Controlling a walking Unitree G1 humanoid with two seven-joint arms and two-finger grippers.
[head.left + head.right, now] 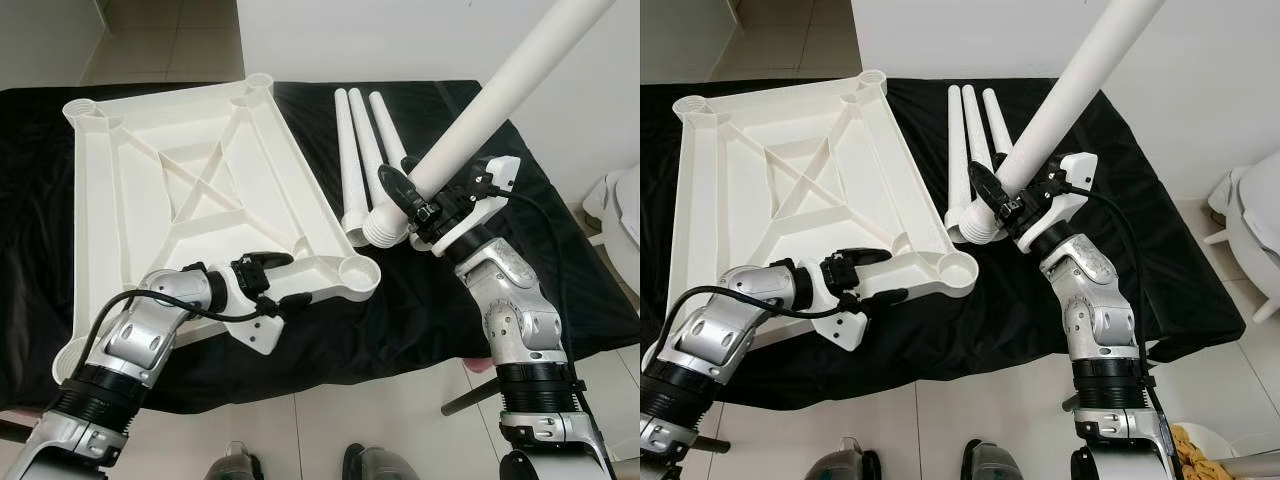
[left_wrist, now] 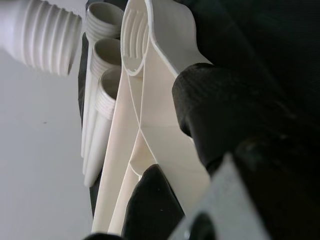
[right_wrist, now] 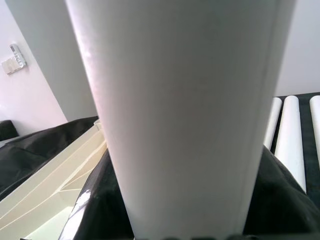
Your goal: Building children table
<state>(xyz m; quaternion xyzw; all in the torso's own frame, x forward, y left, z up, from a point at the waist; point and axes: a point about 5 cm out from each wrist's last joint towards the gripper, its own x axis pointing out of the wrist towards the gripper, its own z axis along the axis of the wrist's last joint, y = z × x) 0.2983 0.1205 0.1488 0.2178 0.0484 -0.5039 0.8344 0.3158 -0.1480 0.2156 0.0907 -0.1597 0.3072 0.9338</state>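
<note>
A white plastic tabletop (image 1: 200, 180) lies upside down on the black cloth, ribs up, with a round leg socket (image 1: 355, 272) at its near right corner. My left gripper (image 1: 296, 278) is open around the near rim beside that socket; the left wrist view shows the rim (image 2: 160, 100) between my fingers (image 2: 220, 115). My right gripper (image 1: 415, 197) is shut on a white table leg (image 1: 500, 90), which tilts up to the right. Its threaded end (image 2: 45, 35) hangs low, just right of the socket. Three more legs (image 1: 365, 150) lie side by side on the cloth.
The black cloth (image 1: 450, 300) covers a low surface whose front edge runs just before my feet (image 1: 375, 465). A white wall stands behind it. A white fixture (image 1: 620, 210) sits on the tiled floor at the right.
</note>
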